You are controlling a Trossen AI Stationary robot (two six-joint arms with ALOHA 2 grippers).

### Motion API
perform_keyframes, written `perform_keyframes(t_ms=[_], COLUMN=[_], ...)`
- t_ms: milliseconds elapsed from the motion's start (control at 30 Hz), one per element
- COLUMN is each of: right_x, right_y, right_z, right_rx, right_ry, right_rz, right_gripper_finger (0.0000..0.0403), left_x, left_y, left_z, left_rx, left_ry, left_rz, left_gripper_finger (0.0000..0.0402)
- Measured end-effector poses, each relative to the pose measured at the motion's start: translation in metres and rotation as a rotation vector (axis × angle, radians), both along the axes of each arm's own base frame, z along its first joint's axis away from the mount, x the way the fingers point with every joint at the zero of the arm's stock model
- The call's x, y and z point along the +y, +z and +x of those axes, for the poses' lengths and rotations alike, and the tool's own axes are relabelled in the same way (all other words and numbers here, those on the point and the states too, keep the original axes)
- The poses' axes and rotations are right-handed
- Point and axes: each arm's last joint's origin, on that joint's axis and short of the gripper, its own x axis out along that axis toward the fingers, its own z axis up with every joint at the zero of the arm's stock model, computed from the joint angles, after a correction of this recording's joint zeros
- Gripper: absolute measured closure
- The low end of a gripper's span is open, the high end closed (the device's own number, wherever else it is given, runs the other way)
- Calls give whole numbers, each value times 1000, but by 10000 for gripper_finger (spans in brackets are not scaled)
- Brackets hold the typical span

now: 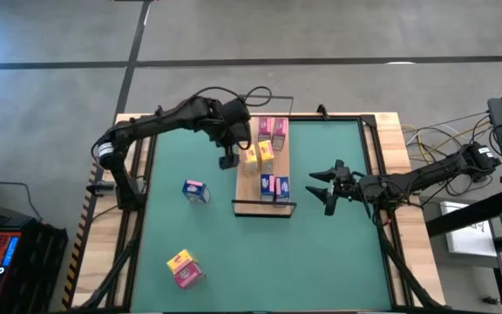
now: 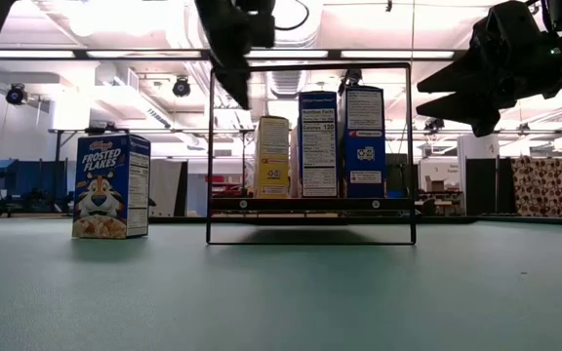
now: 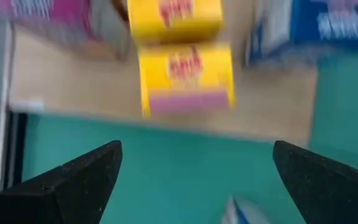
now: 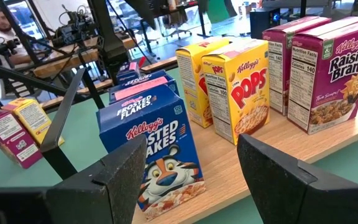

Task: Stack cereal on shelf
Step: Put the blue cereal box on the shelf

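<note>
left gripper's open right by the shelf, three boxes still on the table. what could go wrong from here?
1. The open left gripper hangs close beside the two yellow Corn Pops boxes on the light-wood shelf board; a careless swing could topple them.
2. The yellow and pink boxes lie on the green table, touching, so a clean single pick may be awkward.
3. The right gripper hovers near the shelf's other side; both arms reaching in might clash.

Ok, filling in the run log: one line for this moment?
left gripper: open, beside shelf | right gripper: empty, waiting | boxes off shelf: blue box, yellow-pink pair
</note>
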Motion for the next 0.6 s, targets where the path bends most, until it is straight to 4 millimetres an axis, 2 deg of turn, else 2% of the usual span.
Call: perform_keyframes(t_ms=[100, 200, 333, 467, 600], right_x=[0, 0, 0, 0, 0], right_y=[0, 0, 0, 0, 0], right_z=[0, 0, 0, 0, 0], right_rx=[0, 0, 0, 2, 3], right_ry=[0, 0, 0, 0, 0], right_rz=[0, 0, 0, 0, -1], right_gripper_finger=[163, 163, 163, 163, 163], left_x=[-4, -4, -2, -8, -17], left_y=[9, 11, 12, 2, -13], left_z=[-13, -27, -44, -60, -83], left_rx=[98, 184, 209, 189, 119], left_ry=[67, 212, 393, 552, 809], left_rz=[-56, -123, -178, -212, -195], left_gripper_finger=[2, 2, 2, 2, 2])
